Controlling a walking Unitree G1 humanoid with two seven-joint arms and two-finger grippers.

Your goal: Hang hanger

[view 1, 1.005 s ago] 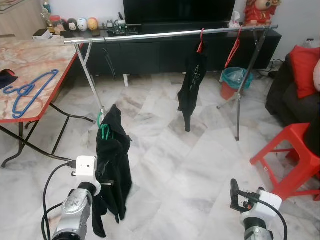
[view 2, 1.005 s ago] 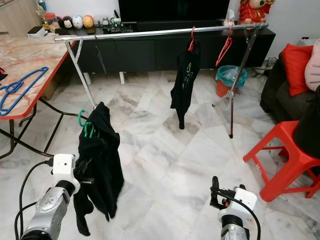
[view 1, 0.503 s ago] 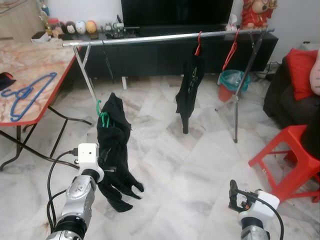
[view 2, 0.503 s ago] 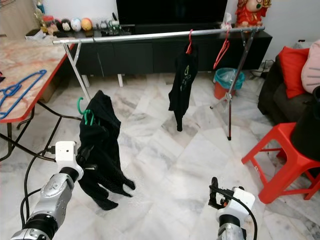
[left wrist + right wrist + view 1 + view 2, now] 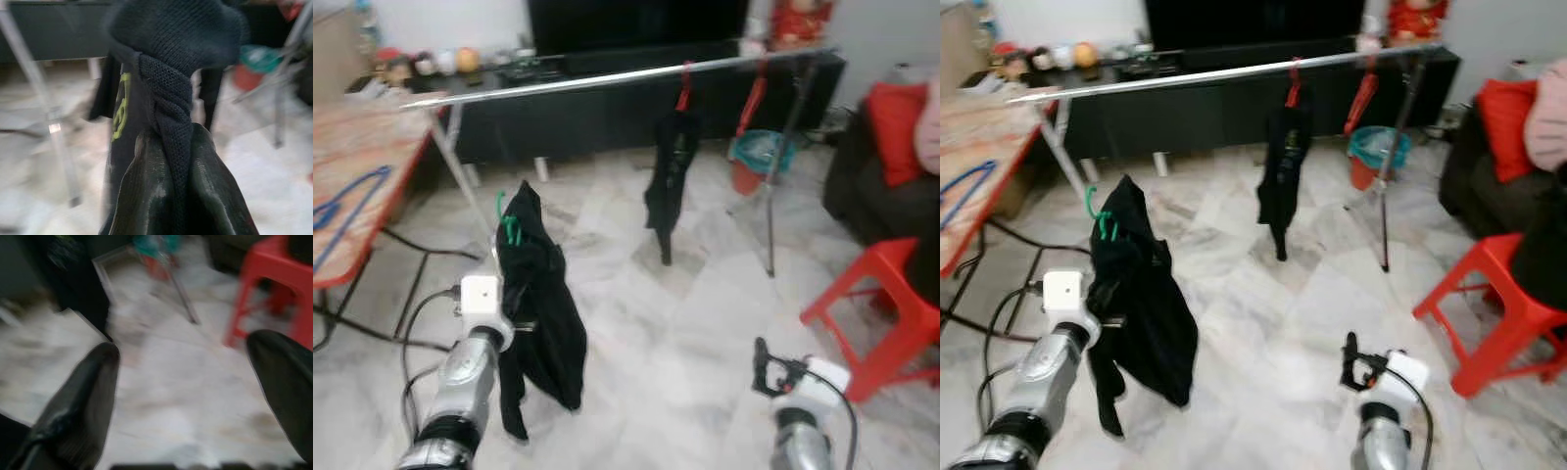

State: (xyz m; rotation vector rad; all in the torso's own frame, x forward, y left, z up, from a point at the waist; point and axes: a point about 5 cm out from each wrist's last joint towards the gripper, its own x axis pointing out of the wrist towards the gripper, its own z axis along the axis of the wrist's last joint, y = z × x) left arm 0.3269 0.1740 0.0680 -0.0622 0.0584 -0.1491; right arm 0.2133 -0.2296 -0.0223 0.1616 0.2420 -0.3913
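My left gripper (image 5: 516, 321) is shut on a black garment (image 5: 545, 305) that hangs from a green hanger (image 5: 508, 228), held up at the lower left. In the left wrist view the fingers (image 5: 145, 196) pinch a fold of the black cloth (image 5: 168, 73). A silver clothes rail (image 5: 607, 78) runs across the room beyond it. On the rail hang a black garment (image 5: 665, 181) on a red hanger (image 5: 683, 88) and an empty red hanger (image 5: 753, 100). My right gripper (image 5: 761, 364) is low at the right, open and empty, with marble floor between its fingers (image 5: 78, 391).
A marble-topped table (image 5: 372, 147) with a blue hanger (image 5: 342, 211) stands at the left. A red plastic stool (image 5: 876, 304) and a dark sofa with a red cushion (image 5: 901, 132) are at the right. A teal bin (image 5: 756, 157) sits behind the rack's right leg.
The view has shifted and blurred, so the camera moved. The held garment's lower part, flung out half a second ago, hangs straight down again. Both grippers keep their states.
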